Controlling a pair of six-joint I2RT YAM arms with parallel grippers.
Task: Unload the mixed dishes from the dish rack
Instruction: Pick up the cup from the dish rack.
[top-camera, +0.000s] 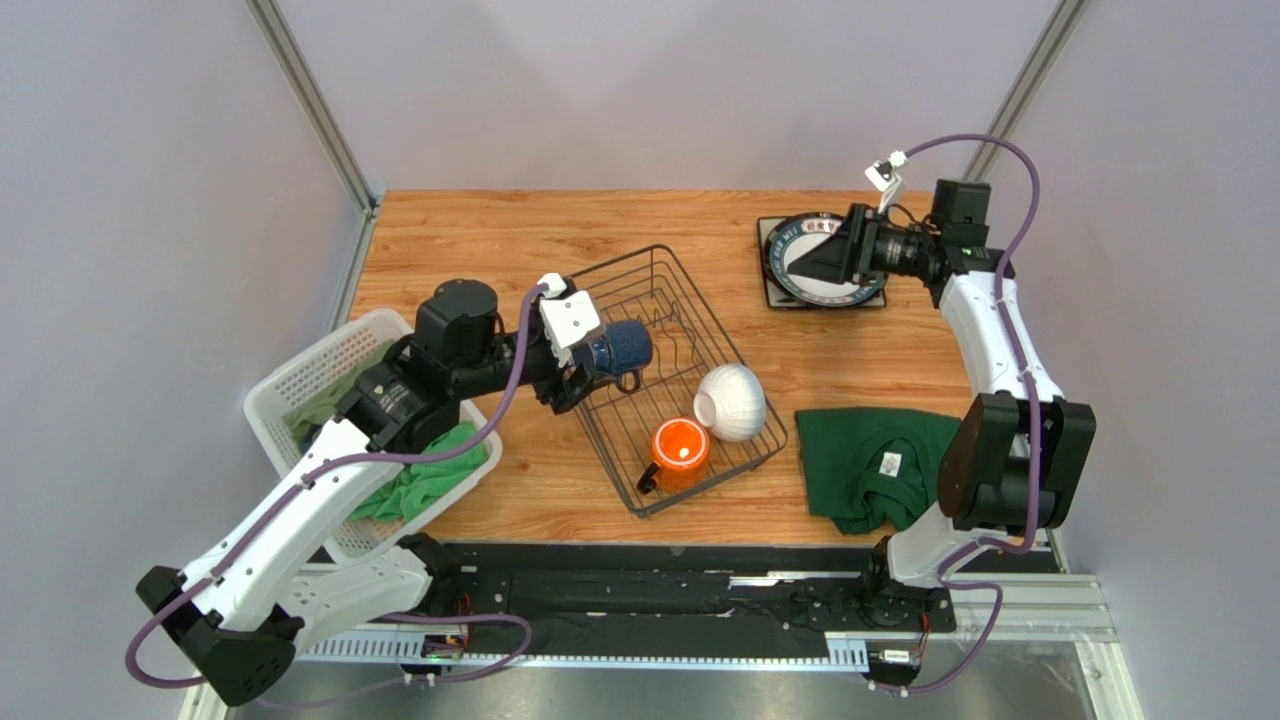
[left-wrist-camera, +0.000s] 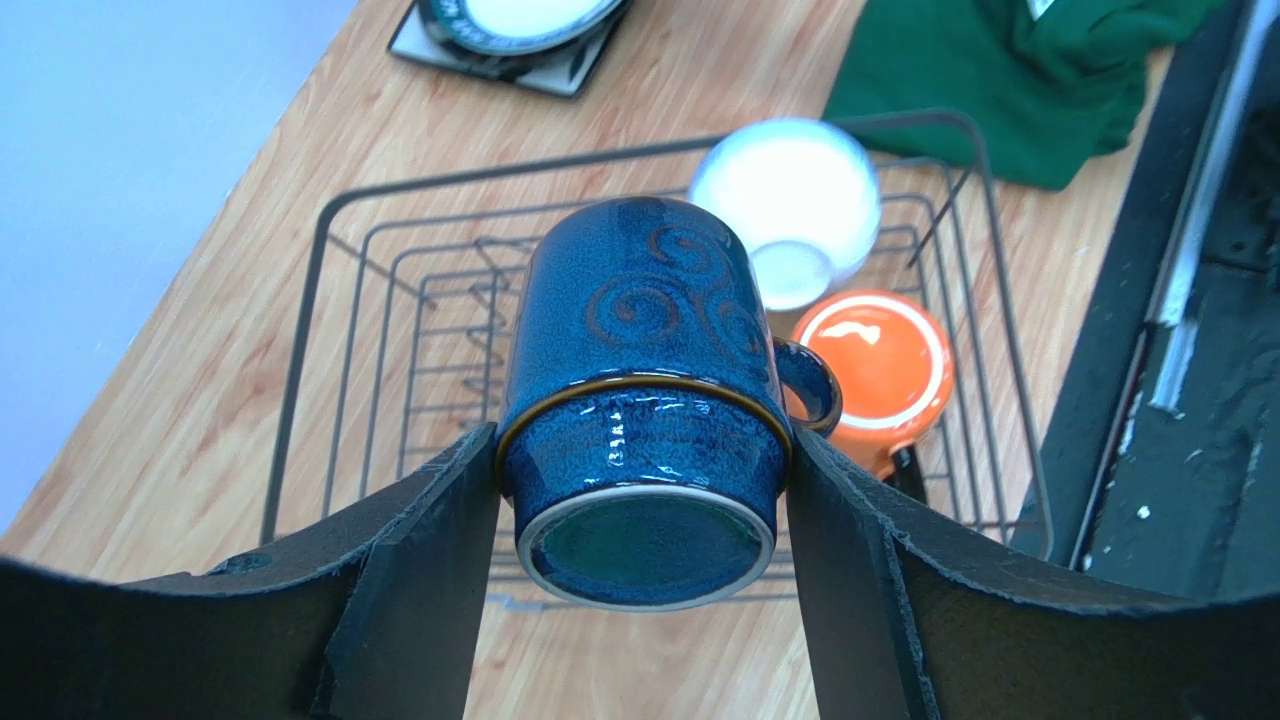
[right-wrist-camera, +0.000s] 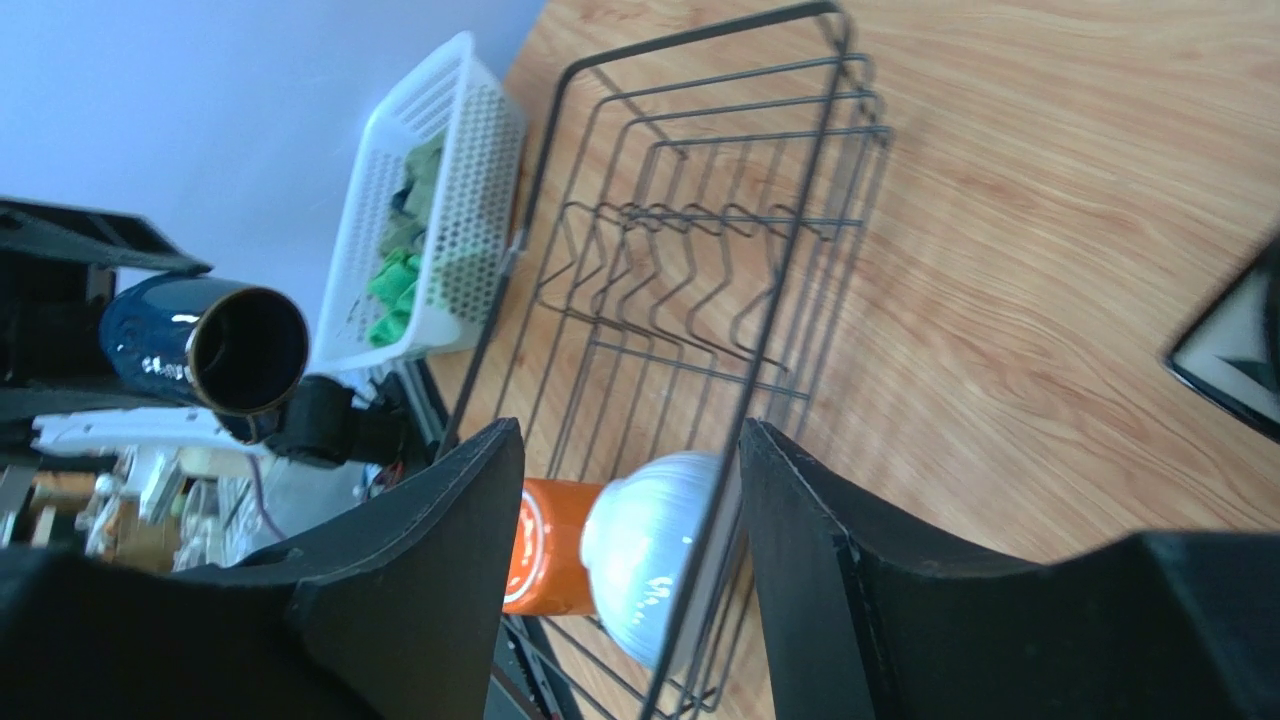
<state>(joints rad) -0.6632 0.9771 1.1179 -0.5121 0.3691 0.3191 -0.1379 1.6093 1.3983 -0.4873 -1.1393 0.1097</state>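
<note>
My left gripper is shut on the dark blue mug, holding it on its side above the left part of the black wire dish rack. In the left wrist view both fingers press the mug near its base. The white ribbed bowl and orange mug lie in the rack's near end. My right gripper is open and empty over the round dark-rimmed plate, which rests on a square plate at the back right. The right wrist view shows the rack, bowl and orange mug.
A white slotted basket with green cloths stands at the left. A dark green cloth lies at the near right. Bare wood table surrounds the rack. Grey walls enclose three sides.
</note>
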